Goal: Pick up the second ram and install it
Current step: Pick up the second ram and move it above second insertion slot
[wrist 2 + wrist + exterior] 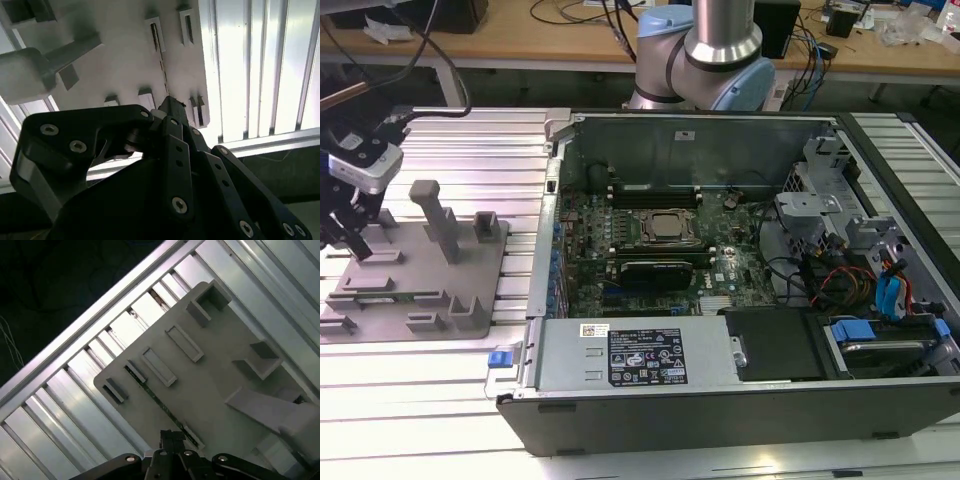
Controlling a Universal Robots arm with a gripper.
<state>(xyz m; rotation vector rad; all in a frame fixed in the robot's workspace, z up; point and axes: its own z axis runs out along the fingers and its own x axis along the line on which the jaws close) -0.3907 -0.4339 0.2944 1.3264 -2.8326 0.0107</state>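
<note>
Second ram (158, 401) is found standing on edge in a slot along one edge of the grey fixture tray (215, 375), evidently so that its top edge is presented for gripping. The tool (172, 436) is positioned over one end of it; it is shut on nothing.

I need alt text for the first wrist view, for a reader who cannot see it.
The gripper hangs close over one end of a thin ram stick that stands on edge in a grey fixture tray. The tray lies on a ribbed metal table.
</note>
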